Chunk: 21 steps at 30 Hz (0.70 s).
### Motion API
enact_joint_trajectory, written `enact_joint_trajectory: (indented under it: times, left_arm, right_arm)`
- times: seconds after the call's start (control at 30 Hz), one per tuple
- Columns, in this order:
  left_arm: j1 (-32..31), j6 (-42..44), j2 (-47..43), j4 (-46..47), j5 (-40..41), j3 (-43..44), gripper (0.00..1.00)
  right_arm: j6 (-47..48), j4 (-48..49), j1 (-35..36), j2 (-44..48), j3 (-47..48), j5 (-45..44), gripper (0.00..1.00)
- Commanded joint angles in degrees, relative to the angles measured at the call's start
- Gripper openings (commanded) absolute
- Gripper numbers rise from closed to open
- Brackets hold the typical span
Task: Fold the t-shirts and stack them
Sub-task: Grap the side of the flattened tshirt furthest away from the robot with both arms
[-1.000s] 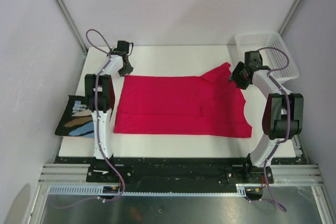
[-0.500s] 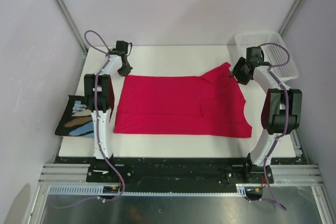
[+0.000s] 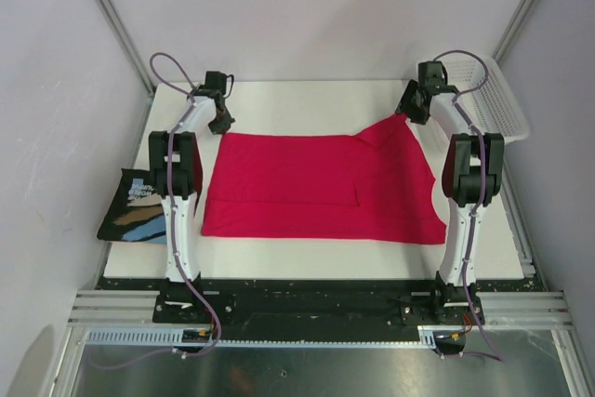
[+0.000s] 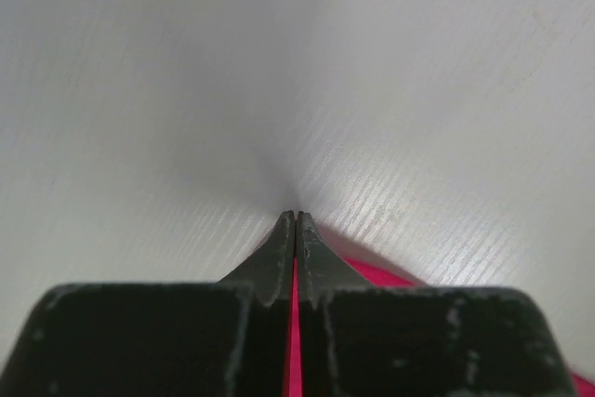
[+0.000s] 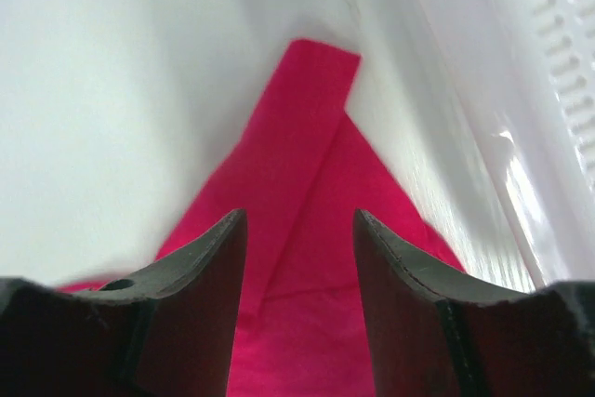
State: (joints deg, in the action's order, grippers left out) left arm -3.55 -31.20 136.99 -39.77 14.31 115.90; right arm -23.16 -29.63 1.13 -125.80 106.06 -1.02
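Observation:
The crimson-pink t-shirt lies spread flat on the white table, one sleeve pointing to the far right. My left gripper is at its far left corner, shut on the cloth; the left wrist view shows my left gripper with a thin strip of crimson cloth between the closed jaws. My right gripper is open just above the sleeve tip; in the right wrist view it frames the sleeve. The black printed t-shirt lies folded at the table's left edge.
A white mesh basket stands at the far right corner, close beside my right arm; its wall shows in the right wrist view. Bare white table lies beyond the crimson-pink t-shirt. Enclosure walls ring the table.
My right arm has swung away from me and to the left, from beside the sleeve to over its tip. The left arm and both shirts have not moved.

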Motion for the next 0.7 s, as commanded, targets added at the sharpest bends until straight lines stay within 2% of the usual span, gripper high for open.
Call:
enact_joint_trajectory:
  times: [0.0, 0.17, 0.67]
  left_arm:
    - [0.31, 1.96, -3.52, 1.12, -0.74, 1.00, 0.00]
    - [0.37, 2.63, -3.69, 1.48, -1.67, 0.44, 0.00]
    - [2.58, 4.49, -5.47, 1.80, -0.47, -2.89, 0.00]
  right_arm:
    - [2.17, -2.81, 0.56, -4.94, 9.18, -3.57, 0.53]
    - [1.63, -4.91, 1.15, -10.00, 15.96, -7.16, 0.50]
    - [-1.16, -6.59, 3.33, -17.32, 24.39, -12.78, 0.44]
